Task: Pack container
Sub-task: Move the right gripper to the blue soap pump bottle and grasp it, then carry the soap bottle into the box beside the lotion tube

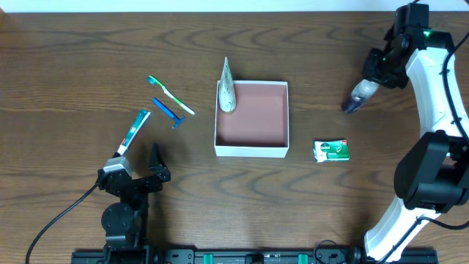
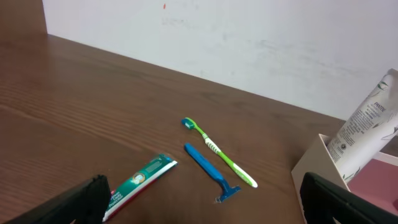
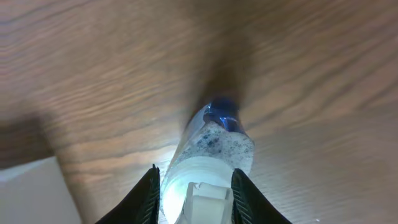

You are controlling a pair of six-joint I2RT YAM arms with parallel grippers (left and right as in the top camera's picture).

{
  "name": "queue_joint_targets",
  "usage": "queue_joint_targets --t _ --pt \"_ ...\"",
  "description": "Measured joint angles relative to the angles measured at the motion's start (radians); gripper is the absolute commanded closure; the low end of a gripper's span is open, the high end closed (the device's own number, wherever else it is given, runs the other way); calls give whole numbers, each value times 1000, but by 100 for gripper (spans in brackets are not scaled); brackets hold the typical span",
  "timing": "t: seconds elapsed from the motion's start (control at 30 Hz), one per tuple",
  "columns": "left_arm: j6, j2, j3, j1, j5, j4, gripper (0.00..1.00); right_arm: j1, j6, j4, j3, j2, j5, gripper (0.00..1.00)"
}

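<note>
Overhead: shallow square white cardboard container [image 1: 251,152] with a dusty-pink floor sits mid-way across the dark wood table [image 1: 73,59]. White squeeze tube [image 1: 227,89] leans in the container's rear-left corner, its crimped end sticking out past the rear wall; open pink floor to its right. Left of the container, well apart from its left wall: green-and-white toothbrush [image 1: 171,95], blue plastic razor [image 1: 168,112] just beside it, green-and-white toothpaste tube [image 1: 134,130] further left and nearer the front. Green soap packet [image 1: 331,150] lies near the container's front-right corner, not touching. Right gripper [image 1: 372,79] is well right of the container, rearward, clamped on a clear bottle with a white top and a blue lower end. Left gripper [image 1: 139,155] is front-left of the container, fingers spread wide, holding nothing. Broad open wood between it and the container's front wall.

Left wrist: both black fingers [image 2: 74,202] sit at the lower frame corners, far apart. Toothpaste tube lies just beside the left one. Container corner with the leaning tube is at the right edge; bare wood between it and the razor. Pale wall [image 2: 249,43] closes off the table's far edge.

Right wrist: both fingers [image 3: 146,193] press the bottle's sides, blue end towards the wood. Can't tell if the blue end touches.
</note>
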Motion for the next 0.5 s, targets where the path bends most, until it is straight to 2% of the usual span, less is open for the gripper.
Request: queue_joint_targets --t 0.23,0.5 --pt "0 0 0 0 0 0 2 9 -102 5 0 -59 -110 99" --pt "0 0 0 0 0 0 2 138 -218 74 11 -338 -175 99"
